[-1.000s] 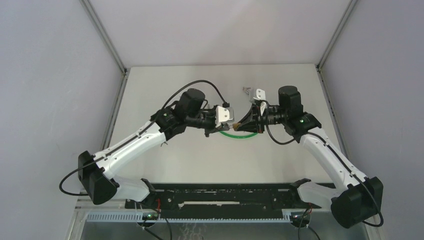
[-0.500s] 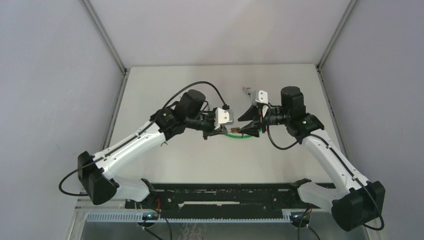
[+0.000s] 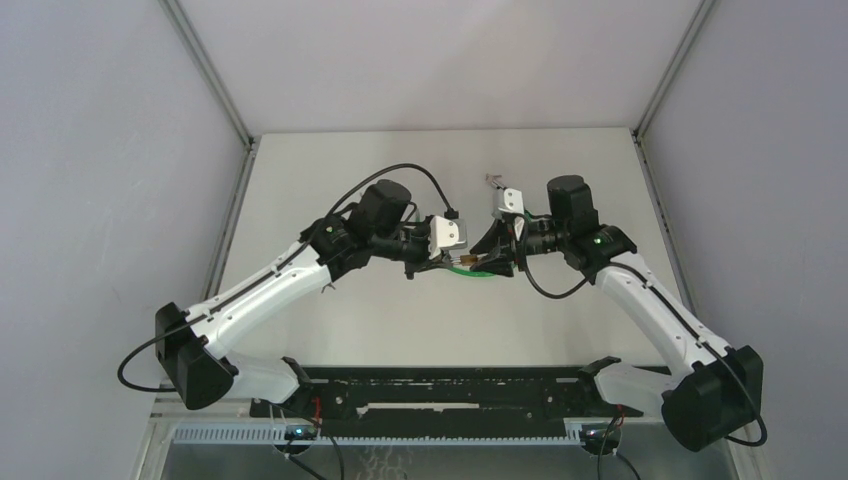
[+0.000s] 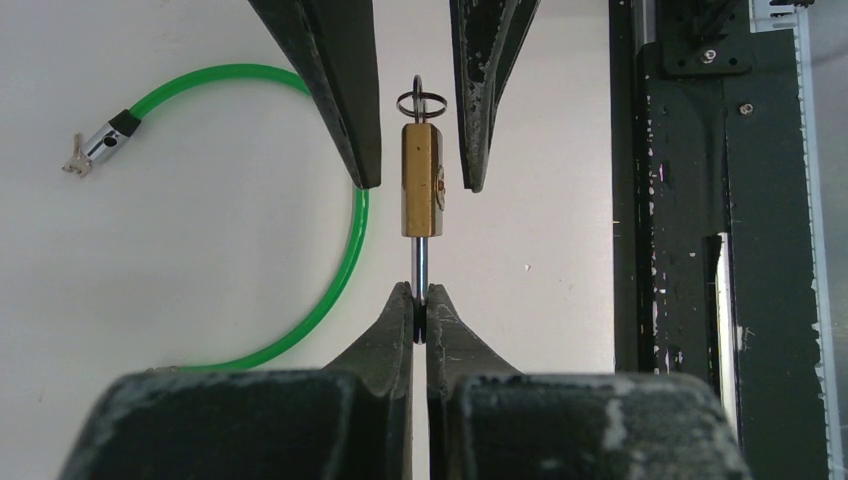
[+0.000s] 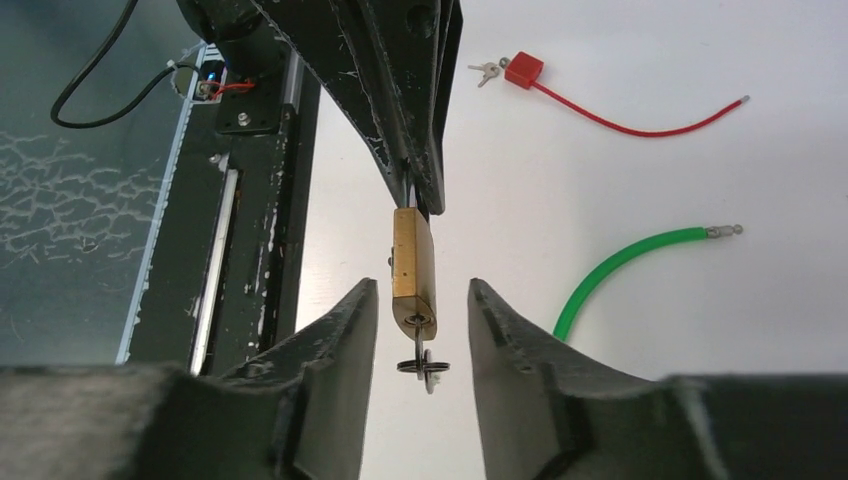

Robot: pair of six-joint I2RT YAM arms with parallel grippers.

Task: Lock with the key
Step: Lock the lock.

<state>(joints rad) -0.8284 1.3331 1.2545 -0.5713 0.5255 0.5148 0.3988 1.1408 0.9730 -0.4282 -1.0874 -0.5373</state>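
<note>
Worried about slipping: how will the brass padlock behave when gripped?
The brass padlock looks solid, so probably rigid and heavy for its size. The left hand pinches only its thin shackle, so it may pivot. Its key ring likely dangles.

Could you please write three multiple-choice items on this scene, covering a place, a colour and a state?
1. The left gripper grips the brass padlock by its: A shackle; B body; C key ring.
2. The square-bodied cable lock is: A yellow; B red; C blue.
3. The right gripper is: A shut on the key; B open around the padlock; C shut on a cable.

1 A: its fingers pinch the shackle.
2 B: body and cable are red.
3 B: its fingers stand apart beside the padlock.
</note>
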